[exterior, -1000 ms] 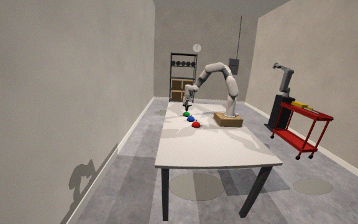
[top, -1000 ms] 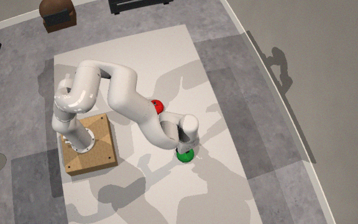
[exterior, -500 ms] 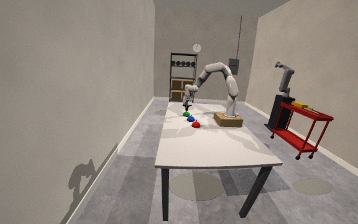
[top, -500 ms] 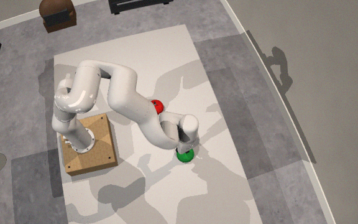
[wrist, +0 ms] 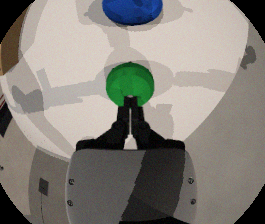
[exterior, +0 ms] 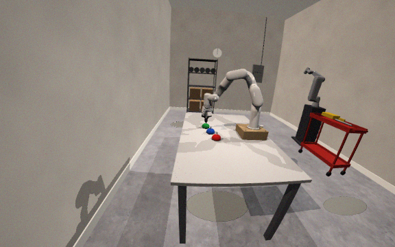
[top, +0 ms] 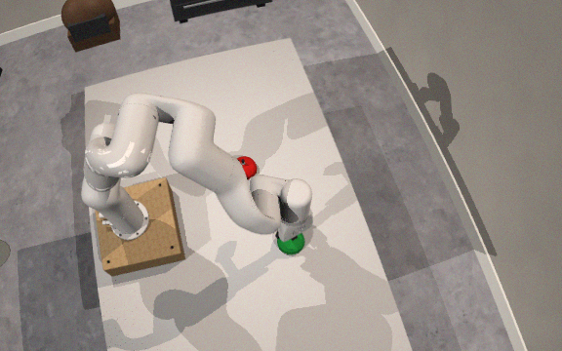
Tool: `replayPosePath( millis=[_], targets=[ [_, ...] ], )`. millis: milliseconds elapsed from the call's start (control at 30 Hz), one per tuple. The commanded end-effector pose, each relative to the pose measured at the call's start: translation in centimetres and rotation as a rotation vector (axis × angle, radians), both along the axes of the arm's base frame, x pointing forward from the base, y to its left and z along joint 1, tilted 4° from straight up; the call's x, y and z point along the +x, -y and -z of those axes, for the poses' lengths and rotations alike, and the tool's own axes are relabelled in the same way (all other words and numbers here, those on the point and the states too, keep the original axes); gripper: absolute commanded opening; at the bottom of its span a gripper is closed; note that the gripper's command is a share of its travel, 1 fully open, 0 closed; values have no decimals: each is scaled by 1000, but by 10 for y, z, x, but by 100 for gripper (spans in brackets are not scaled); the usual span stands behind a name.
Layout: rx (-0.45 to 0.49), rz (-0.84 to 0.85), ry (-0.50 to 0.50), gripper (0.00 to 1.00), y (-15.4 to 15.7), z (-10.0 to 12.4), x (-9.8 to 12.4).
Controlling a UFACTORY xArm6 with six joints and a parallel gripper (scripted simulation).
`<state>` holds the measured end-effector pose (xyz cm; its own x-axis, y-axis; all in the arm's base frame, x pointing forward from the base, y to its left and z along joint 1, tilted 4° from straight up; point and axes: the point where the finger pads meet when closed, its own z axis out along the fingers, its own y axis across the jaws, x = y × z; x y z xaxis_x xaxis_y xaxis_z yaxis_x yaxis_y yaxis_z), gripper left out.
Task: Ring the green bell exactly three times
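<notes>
The green bell (top: 291, 245) (exterior: 205, 126) (wrist: 131, 83) sits on the white table (top: 242, 78) at the end of a row of three bells. My gripper (wrist: 130, 104) (exterior: 206, 119) is shut and empty, pointing straight down over the green bell's middle. Its fingertips cover the bell's button in the wrist view. From the side view the tips stand just above the bell's top; I cannot tell whether they touch it. The blue bell (exterior: 210, 131) (wrist: 132, 3) is beside the green one, and the red bell (top: 248, 166) (exterior: 216, 137) beyond it.
The arm's wooden base block (top: 156, 244) (exterior: 252, 132) stands on the table near the bells. A red cart (exterior: 334, 137), a second arm on a black stand (exterior: 312, 99) and a shelf rack (exterior: 201, 86) stand off the table.
</notes>
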<state>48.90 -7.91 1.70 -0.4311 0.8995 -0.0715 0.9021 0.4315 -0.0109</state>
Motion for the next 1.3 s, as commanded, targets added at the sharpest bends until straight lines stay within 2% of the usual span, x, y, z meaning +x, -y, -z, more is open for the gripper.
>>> replayPosePath(
  millis=[0,1267],
  targets=[
    [0,0,3,0,0,-1,1],
    [0,0,3,0,0,-7,1]
  ],
)
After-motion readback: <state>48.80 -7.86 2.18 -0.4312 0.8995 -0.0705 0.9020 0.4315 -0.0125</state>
